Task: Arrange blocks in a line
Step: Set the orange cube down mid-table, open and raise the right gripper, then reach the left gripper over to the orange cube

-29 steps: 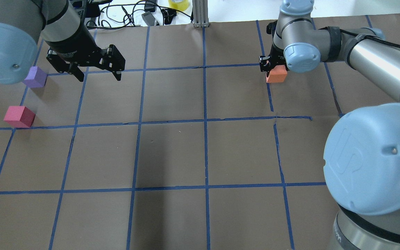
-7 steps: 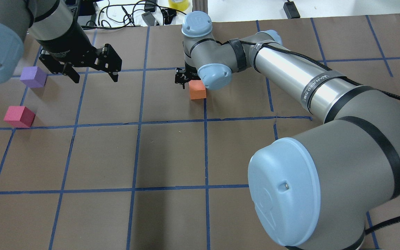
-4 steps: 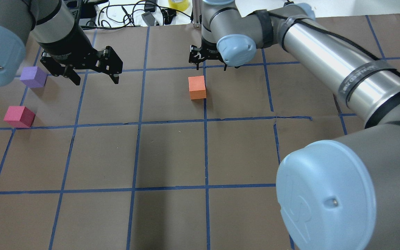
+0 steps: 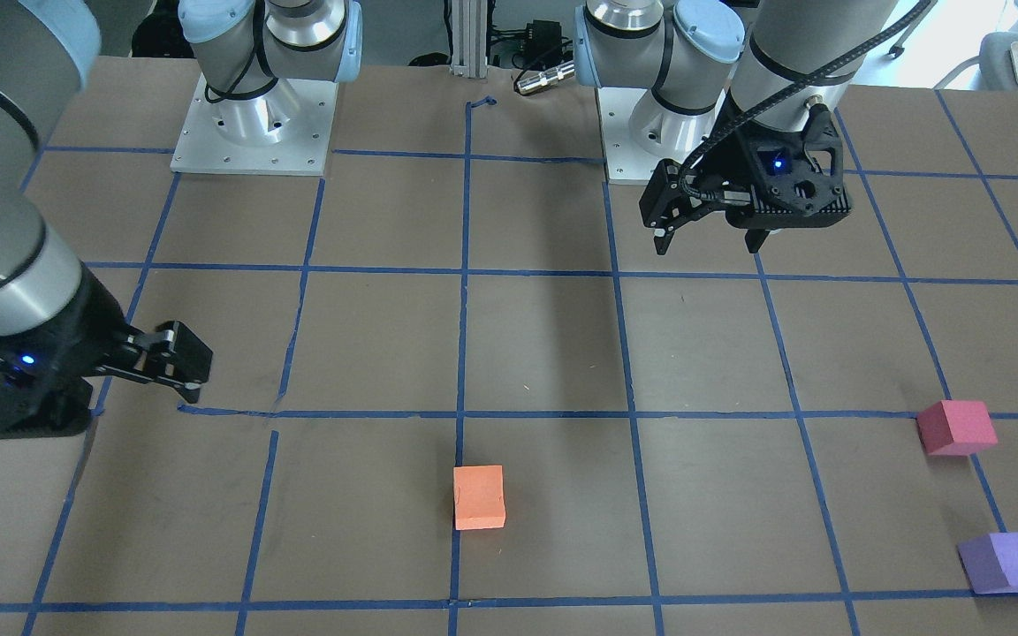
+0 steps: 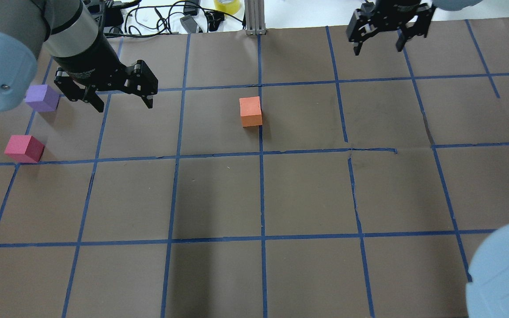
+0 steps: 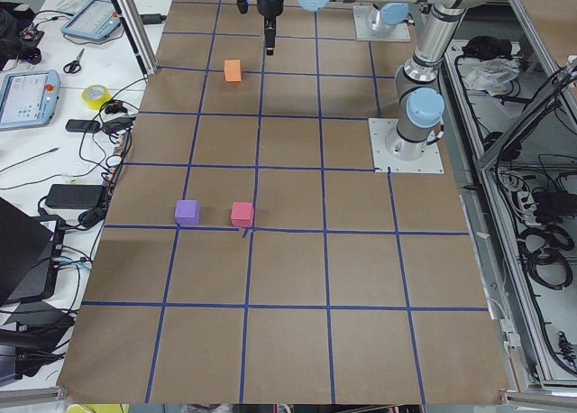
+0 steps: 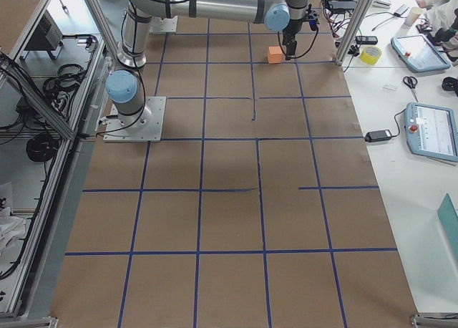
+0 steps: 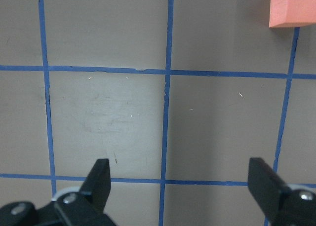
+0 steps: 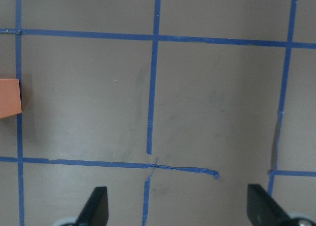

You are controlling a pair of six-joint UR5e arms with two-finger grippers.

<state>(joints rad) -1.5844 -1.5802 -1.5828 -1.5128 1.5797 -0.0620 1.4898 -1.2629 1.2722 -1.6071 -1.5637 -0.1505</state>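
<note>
The orange block (image 5: 250, 111) sits alone on the brown table beside the centre tape line; it also shows in the front-facing view (image 4: 479, 497). The purple block (image 5: 42, 97) and the crimson-pink block (image 5: 24, 148) sit apart at the far left. My left gripper (image 5: 125, 106) is open and empty, hovering just right of the purple block. In its wrist view the orange block (image 8: 292, 8) is at the top right corner. My right gripper (image 5: 378, 49) is open and empty, raised near the table's far right edge, well away from the orange block (image 9: 9, 97).
Blue tape lines (image 5: 261, 194) grid the brown paper. Cables and a yellow tape roll (image 5: 227, 5) lie beyond the far edge, beside a metal post (image 5: 254, 17). The two arm bases (image 4: 253, 132) (image 4: 650, 132) stand at the robot's side.
My right gripper carried the orange block leftward to the centre line, let it go, and has pulled away up and to the right. My left gripper has barely moved.
</note>
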